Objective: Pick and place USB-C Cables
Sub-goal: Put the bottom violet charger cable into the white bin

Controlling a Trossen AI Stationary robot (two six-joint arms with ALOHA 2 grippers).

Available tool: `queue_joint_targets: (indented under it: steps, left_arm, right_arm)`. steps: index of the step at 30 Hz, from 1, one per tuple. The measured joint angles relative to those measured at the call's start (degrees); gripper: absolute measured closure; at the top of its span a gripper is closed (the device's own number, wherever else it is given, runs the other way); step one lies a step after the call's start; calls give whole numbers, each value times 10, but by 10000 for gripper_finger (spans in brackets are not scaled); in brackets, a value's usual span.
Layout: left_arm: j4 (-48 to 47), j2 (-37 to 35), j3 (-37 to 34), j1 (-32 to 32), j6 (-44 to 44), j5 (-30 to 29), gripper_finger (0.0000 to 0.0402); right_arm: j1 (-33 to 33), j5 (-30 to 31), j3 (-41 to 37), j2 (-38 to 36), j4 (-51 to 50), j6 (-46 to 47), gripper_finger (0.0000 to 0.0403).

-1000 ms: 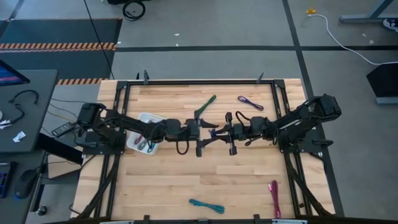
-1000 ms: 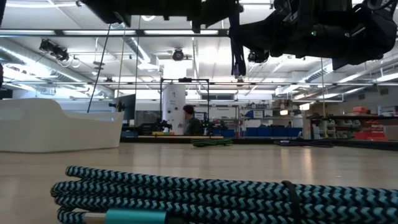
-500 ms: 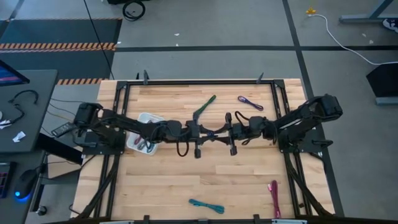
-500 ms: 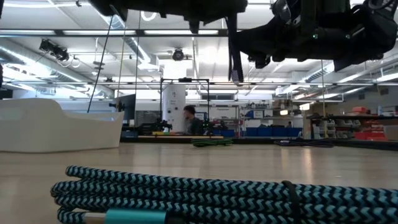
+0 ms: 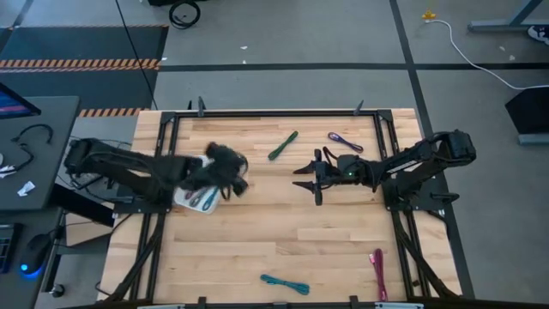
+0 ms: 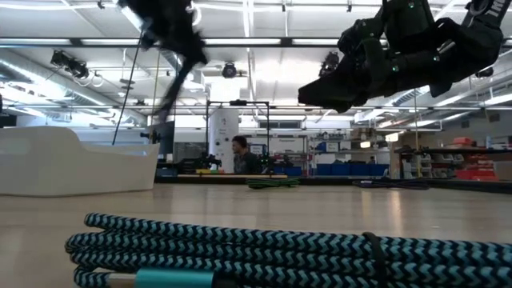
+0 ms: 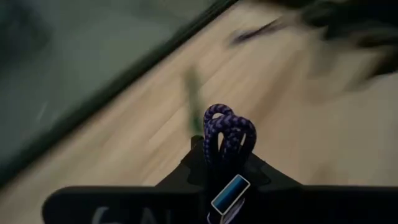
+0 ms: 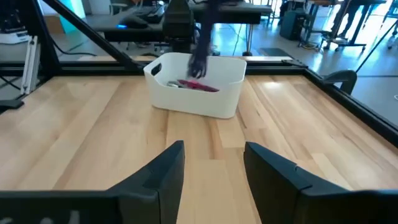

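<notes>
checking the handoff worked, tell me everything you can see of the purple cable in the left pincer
The purple cable is a short braided cord folded into a tight bundle of loops, dark purple with a woven pattern. Its loops stand up from between the fingers of the left pincer, which is shut on it. A metal plug with a blue insert shows at its lower end. It hangs clear of the table, held above the white bin.

The wooden table carries a white bin near its left side. Taking the bin as landmark: a green cable lies to its right toward the far edge, a purple cable farther right, a teal cable by the near edge, and a maroon-pink cable at the near right corner.
</notes>
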Motion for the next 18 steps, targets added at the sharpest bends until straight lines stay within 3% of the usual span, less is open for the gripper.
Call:
queue_joint_targets:
  steps: [3, 7, 13, 18]
  left_arm:
    - [-140, -14, 0, 61, -106, 57, 371]
    - [-253, -9, 0, 131, -176, 157, 371]
    - [-273, 14, -20, 205, -185, 257, 371]
    - [-286, 35, -60, 247, -170, 303, 368]
  right_arm:
    - [0, 0, 0, 0, 0, 0, 234]
    - [0, -1, 0, 0, -4, -1, 233]
    - [0, -2, 0, 0, -15, -1, 235]
    - [1, -2, 0, 0, -26, 4, 235]
